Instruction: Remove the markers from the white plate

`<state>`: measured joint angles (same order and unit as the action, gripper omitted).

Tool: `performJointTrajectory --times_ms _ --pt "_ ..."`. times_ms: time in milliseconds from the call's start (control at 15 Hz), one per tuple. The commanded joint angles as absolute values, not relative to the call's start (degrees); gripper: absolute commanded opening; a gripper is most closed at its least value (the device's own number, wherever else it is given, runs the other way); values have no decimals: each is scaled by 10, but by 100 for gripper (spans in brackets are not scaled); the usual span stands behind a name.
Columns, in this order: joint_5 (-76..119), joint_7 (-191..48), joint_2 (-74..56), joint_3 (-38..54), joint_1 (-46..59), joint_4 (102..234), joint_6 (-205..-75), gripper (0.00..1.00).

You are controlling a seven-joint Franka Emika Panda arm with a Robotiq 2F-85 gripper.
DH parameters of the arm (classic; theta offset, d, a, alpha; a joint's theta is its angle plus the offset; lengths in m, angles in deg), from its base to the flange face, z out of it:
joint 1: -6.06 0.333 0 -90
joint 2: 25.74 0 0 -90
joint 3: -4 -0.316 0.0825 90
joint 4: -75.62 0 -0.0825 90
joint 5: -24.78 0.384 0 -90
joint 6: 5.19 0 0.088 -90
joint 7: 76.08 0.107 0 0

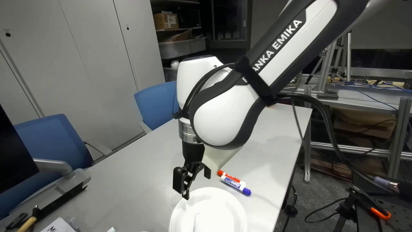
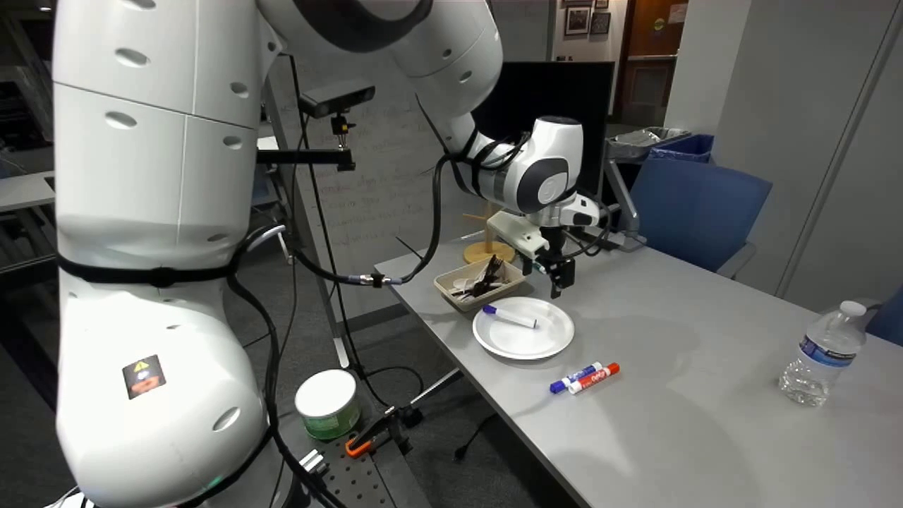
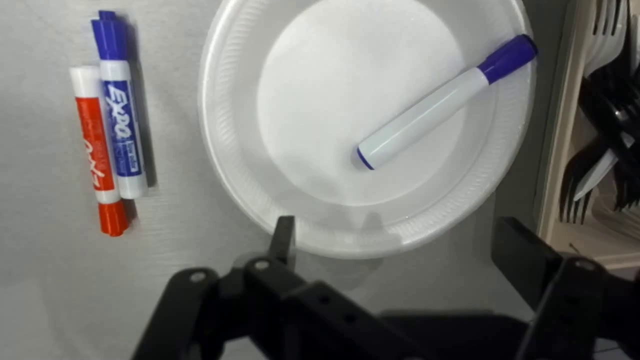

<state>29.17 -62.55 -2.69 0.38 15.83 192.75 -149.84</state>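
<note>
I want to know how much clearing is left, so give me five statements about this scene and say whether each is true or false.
1. One marker lies on the white plate. True.
2. That marker is capped in red. False: it is capped in blue-purple.
3. The claw stands open, holding nothing. True.
4. The red marker and the blue-labelled marker lie on the table. True.
5. Those two lie crossed. False: they lie side by side.
</note>
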Motion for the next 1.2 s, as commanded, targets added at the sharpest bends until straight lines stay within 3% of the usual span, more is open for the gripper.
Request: performJointTrajectory --times_ms 0,400,1133 --pt "325 -565 17 6 156 1870 -1467 100" --pt "360 -462 68 12 167 1833 -1445 96" --pt "388 -433 74 11 168 1849 -1452 100"
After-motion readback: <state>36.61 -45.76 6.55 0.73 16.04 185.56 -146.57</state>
